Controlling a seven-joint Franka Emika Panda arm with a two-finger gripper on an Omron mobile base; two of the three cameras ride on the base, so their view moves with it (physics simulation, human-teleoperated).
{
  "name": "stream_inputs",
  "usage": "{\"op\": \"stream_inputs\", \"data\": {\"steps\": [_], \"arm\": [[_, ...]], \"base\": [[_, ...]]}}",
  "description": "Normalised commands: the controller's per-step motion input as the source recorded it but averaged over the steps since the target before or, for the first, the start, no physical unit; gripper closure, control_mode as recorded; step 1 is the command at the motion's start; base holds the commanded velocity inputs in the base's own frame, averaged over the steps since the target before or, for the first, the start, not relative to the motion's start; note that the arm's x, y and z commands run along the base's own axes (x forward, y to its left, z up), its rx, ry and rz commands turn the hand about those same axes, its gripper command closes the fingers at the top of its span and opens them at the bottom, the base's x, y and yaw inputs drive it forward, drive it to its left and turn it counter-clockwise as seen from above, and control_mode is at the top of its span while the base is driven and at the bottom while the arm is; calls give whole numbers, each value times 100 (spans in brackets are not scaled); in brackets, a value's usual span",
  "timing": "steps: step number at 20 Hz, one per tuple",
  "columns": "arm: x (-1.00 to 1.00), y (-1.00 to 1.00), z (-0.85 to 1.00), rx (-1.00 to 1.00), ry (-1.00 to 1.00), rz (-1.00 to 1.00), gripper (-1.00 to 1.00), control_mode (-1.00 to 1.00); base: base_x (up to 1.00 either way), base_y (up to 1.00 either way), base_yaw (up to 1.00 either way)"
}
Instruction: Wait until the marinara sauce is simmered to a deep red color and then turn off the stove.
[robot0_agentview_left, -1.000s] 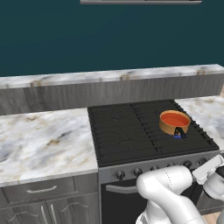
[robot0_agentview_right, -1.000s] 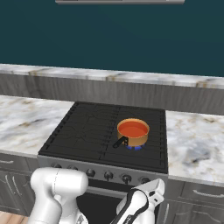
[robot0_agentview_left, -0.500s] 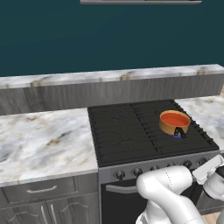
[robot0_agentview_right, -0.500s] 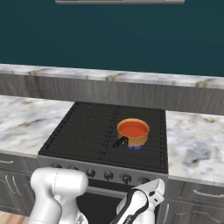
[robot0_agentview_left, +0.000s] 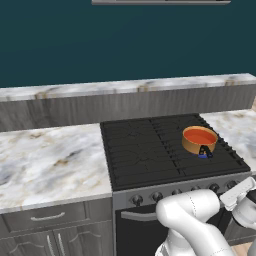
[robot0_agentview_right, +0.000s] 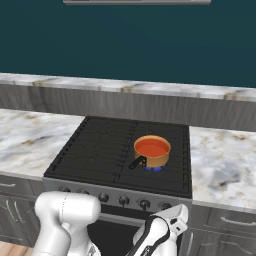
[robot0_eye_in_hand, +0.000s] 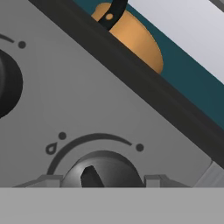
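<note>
The marinara sauce (robot0_agentview_left: 199, 135) (robot0_agentview_right: 151, 147) is an orange-red disc in a small copper-tan pot (robot0_agentview_left: 196, 145) (robot0_agentview_right: 159, 158) (robot0_eye_in_hand: 135, 41) on the front right burner of the black stove (robot0_agentview_left: 145, 150) (robot0_agentview_right: 100, 150). A blue flame (robot0_agentview_right: 153, 169) shows under the pot. Low against the stove's grey front, my gripper (robot0_eye_in_hand: 103, 179) is open, with a dark knob (robot0_eye_in_hand: 103, 168) between its fingertips (robot0_eye_in_hand: 48, 179). The white hand (robot0_agentview_left: 239, 192) (robot0_agentview_right: 172, 220) hangs just below the knob row at the right end.
Marble counters (robot0_agentview_left: 50, 160) (robot0_agentview_right: 220, 165) flank the stove, with a raised ledge (robot0_agentview_left: 125, 92) and a dark teal wall behind. Another knob (robot0_eye_in_hand: 6, 83) sits to the left on the panel. Drawers (robot0_agentview_left: 45, 217) lie under the left counter.
</note>
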Motion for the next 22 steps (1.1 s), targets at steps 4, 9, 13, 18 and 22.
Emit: {"op": "stream_inputs", "data": {"steps": [4, 9, 13, 18, 22], "arm": [[0, 0, 0, 0, 0, 0, 100, -100], [0, 0, 0, 0, 0, 0, 100, -100], [0, 0, 0, 0, 0, 0, 100, -100], [0, 0, 0, 0, 0, 0, 100, -100], [0, 0, 0, 0, 0, 0, 100, -100]], "base": [[0, 0, 0], [0, 0, 0], [0, 0, 0], [0, 0, 0], [0, 0, 0]]}}
